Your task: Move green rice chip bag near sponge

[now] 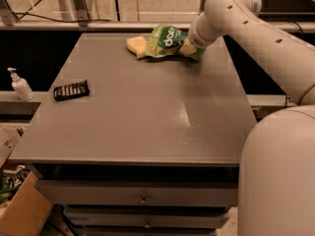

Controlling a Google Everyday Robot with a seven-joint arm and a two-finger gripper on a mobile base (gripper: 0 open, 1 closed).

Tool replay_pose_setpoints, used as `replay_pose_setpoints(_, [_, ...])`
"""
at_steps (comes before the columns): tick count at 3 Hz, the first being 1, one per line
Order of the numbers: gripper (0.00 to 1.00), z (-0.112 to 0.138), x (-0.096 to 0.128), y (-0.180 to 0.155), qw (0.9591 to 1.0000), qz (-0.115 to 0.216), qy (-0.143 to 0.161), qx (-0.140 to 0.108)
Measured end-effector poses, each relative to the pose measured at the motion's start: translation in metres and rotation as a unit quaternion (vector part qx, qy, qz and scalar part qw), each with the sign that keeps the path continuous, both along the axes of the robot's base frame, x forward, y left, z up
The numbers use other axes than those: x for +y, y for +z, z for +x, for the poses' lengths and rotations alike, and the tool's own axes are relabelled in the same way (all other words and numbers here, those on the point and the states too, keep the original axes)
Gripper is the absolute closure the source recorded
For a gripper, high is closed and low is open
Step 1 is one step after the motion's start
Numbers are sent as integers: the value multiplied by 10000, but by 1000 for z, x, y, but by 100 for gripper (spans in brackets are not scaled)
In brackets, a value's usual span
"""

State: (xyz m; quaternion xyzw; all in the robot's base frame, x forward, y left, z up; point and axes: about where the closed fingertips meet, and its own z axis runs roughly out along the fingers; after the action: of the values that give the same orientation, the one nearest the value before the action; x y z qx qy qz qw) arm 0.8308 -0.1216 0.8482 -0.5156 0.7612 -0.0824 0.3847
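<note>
We are looking down on a grey table (147, 112) with drawers (142, 193) sitting under its front edge.

Far edge, middle right: the bag (165, 42) is lying there, crumpled and tilted, its white lettering facing up toward us. Its left end is touching the sponge (136, 45) and seems to be overlapping the sponge's right side a little. The sponge is resting flat on the table, just left of the bag, close to the back rim.

The gripper (189, 48) is sitting at the bag's right end, low over the table. It is starting to open at that end: a pale finger is showing across the green foil, with green sticking out beneath it. The wrist is hiding the rest of the gripper. The arm (256, 23) is reaching in from the right, bending at the top of the view and coming down to the bag.

Left side: a black ridged block (72, 90) is lying flat near the left edge, well apart from bag and sponge. A white pump bottle (20, 85) is standing upright on a ledge just beyond the table's left side.

Lower left: a cardboard box (24, 210) is sitting on the floor. Lower right: the robot's pale body (280, 176) is filling the corner.
</note>
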Motion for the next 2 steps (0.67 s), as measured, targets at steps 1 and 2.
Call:
replay_pose_setpoints(1, [59, 1, 1, -2, 10000, 5, 0, 22])
replay_pose_setpoints(2, [36, 3, -1, -6, 10000, 24, -46, 77])
